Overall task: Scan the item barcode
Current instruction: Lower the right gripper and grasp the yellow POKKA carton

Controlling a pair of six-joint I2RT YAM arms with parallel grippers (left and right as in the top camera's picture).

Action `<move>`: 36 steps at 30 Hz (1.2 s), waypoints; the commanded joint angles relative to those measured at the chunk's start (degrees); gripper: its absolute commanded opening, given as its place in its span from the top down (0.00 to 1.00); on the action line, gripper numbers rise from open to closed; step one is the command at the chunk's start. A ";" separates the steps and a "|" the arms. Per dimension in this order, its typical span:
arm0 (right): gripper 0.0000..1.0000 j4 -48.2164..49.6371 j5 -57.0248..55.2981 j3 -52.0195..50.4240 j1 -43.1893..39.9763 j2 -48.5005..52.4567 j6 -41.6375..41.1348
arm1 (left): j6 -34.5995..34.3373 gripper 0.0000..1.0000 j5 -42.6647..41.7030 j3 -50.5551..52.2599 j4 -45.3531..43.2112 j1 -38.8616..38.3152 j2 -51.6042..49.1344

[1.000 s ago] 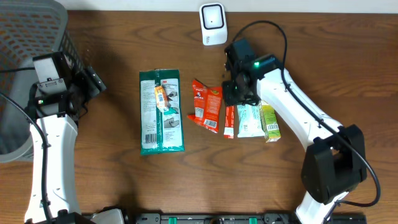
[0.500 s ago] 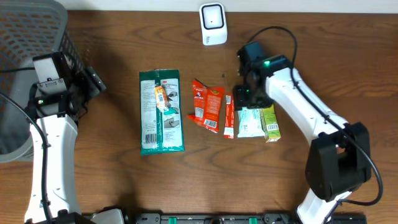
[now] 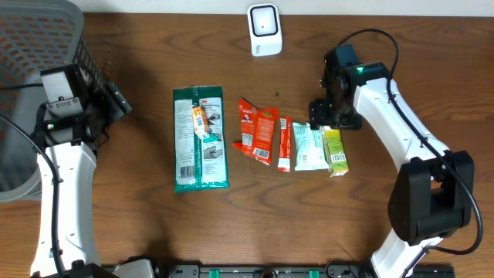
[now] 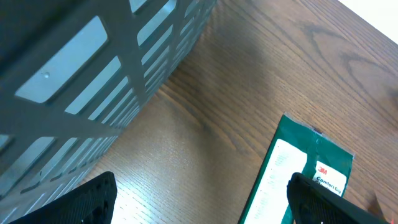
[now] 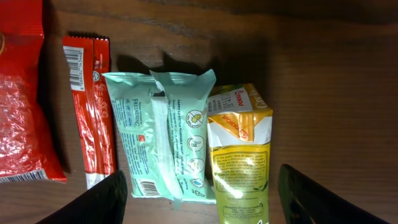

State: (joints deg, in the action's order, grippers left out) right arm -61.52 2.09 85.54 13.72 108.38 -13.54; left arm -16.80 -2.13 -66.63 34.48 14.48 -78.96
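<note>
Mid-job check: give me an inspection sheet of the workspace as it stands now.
Surface: brown wooden table.
Job's things: white scanner at far edge; green pack, red bag, red stick, mint wipes, yellow carton lying in a row.
Clutter: grey basket at left.
Grippers: left tool open, empty, beside basket; right tool open, empty, over wipes and carton.
Cables: black cable loops over right arm.
Surroundings: nothing seen.

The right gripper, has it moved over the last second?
Yes. The right gripper slid rightward in the overhead view, away from the white scanner, and now hangs by the yellow-green carton.
</note>
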 commanded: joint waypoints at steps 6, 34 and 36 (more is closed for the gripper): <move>0.25 -0.57 -3.98 -0.55 -0.28 -0.13 4.00 | -0.48 0.12 1.55 -0.79 -0.07 0.50 0.94; 0.43 17.22 -13.20 -13.25 -1.51 -0.04 3.96 | -0.48 0.12 1.55 -0.79 -0.04 0.50 0.94; 0.44 17.64 -13.18 -13.25 -2.16 -0.04 3.96 | -0.48 0.12 1.55 -0.79 -0.07 0.50 0.94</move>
State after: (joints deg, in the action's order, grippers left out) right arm -44.36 -8.97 72.55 13.06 108.38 -9.78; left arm -16.80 -2.15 -66.63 34.48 14.48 -78.96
